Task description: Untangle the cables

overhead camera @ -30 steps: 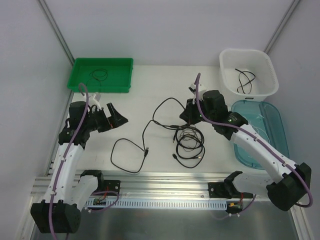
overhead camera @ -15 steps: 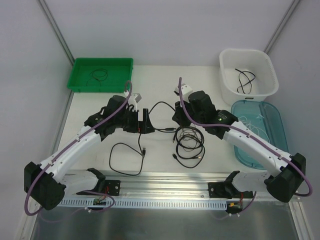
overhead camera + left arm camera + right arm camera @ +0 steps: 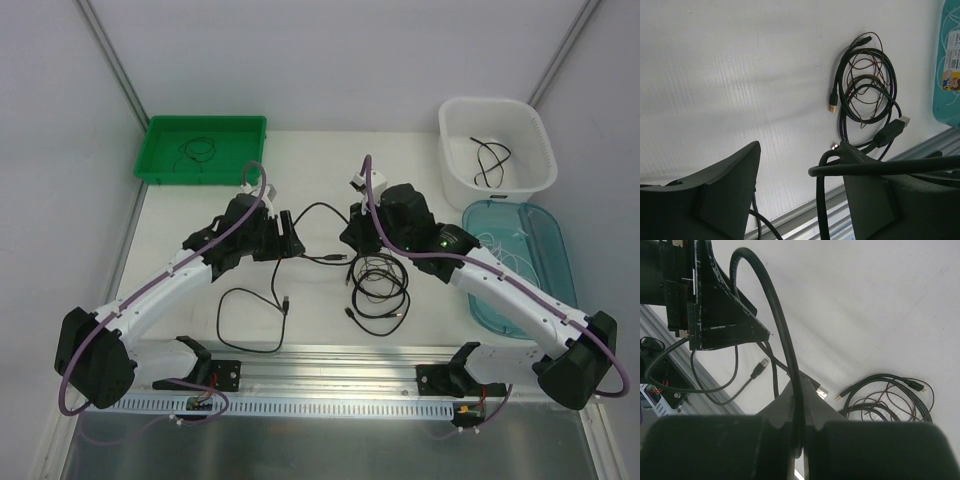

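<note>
A black cable [image 3: 322,207] arcs over the table's middle between my two grippers. My right gripper [image 3: 352,232] is shut on this cable [image 3: 782,325], which rises from between its closed fingers [image 3: 799,390] in the right wrist view. My left gripper [image 3: 291,244] is open, and a strand of the same cable [image 3: 820,200] hangs in the gap [image 3: 799,147], close to the right finger [image 3: 875,190]. A coil of tangled cables [image 3: 380,285] with gold plugs lies just in front of the right gripper. Another black cable loop [image 3: 250,318] lies near the front rail.
A green tray [image 3: 160,168] at the back left holds a thin black cable. At the back right a white basket [image 3: 455,168] holds another black cable. A teal tray [image 3: 540,255] lies on the right under the right arm. The aluminium rail [image 3: 330,380] runs along the front edge.
My left arm moved a short way right towards the table's middle, reaching the cable the right gripper holds, and its jaws narrowed. The right gripper shifted slightly left, still holding the cable.
</note>
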Controlling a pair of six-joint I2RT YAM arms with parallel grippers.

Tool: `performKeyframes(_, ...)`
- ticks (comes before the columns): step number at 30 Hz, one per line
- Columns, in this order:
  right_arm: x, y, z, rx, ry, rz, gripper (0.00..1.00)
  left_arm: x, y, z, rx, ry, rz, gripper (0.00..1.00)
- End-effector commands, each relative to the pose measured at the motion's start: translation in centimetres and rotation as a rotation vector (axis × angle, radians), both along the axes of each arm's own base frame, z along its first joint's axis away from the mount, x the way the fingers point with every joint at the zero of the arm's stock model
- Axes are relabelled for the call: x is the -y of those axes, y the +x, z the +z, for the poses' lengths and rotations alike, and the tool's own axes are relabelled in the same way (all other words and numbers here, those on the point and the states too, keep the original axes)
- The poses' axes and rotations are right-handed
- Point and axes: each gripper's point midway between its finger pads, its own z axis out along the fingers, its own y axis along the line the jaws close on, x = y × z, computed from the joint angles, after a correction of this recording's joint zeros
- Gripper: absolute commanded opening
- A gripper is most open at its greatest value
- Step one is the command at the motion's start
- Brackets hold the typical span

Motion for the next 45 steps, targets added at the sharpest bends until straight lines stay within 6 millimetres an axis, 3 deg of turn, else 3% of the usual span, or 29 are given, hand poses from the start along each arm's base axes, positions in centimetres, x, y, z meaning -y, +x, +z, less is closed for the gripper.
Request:
performKeyframes(1,-0.7,-0.3,2.5,0.046,0.103,0.004,0.01,1.1,0.5,1.0,0.025,-0.091,0.040,0.64)
performKeyframes(5,-0.5,-0.1,2.3,0.059,0.107,-0.010,0.01,1.5,0.0,0.2,-0.001,-0.105,0.035,0.52)
performKeyframes(6,-0.4,0.0,2.2,0.061,0.108,-0.012,0.01,1.6,0.0,0.2,-0.002,-0.115,0.038,0.41)
performKeyframes(11,0.2,0.1,1.6,0.057,0.108,-0.059,0.01,1.8,-0.5,0.6,0.000,-0.159,0.037,0.16)
performKeyframes(13,0.4,0.2,1.4,0.057,0.106,-0.072,0.01,1.9,-0.4,1.2,0.014,-0.186,0.047,0.01)
performKeyframes(18,1.2,0.0,-0.2,0.040,0.103,-0.107,0.01,1.2,0.3,3.1,0.089,-0.255,0.127,0.00)
performKeyframes(21,2.1,0.1,-1.7,0.030,0.095,-0.160,0.01,0.0,0.5,5.2,0.169,-0.316,0.204,0.00)
performKeyframes(22,2.4,-0.1,-2.9,0.010,0.087,-0.169,0.01,-0.3,0.4,5.0,0.171,-0.329,0.218,0.00)
performKeyframes(24,2.3,-0.2,-3.4,-0.012,0.120,-0.192,0.01,-1.1,0.8,5.9,0.210,-0.390,0.287,0.00)
performKeyframes(25,2.4,-0.4,-4.5,-0.033,0.116,-0.199,0.01,-1.1,0.7,6.2,0.222,-0.416,0.291,0.00)
performKeyframes(28,2.2,-0.3,-5.0,-0.033,0.140,-0.204,0.01,-0.6,0.4,7.8,0.254,-0.501,0.269,0.00)
performKeyframes(36,4.6,1.7,-6.6,0.018,0.158,-0.254,0.01,1.1,-1.7,10.4,0.247,-0.641,0.091,0.00)
performKeyframes(41,6.0,3.0,-6.1,0.057,0.175,-0.254,0.01,2.9,-3.9,10.3,0.182,-0.676,-0.119,0.00)
performKeyframes(42,6.2,3.1,-5.5,0.064,0.177,-0.252,0.01,3.1,-4.0,10.7,0.184,-0.663,-0.146,0.00)
performKeyframes(44,6.9,3.9,-4.0,0.097,0.176,-0.260,0.01,3.5,-4.4,9.4,0.149,-0.598,-0.209,0.00)
performKeyframes(45,7.0,4.3,-1.8,0.138,0.196,-0.263,0.01,3.6,-4.5,8.9,0.133,-0.571,-0.225,0.00)
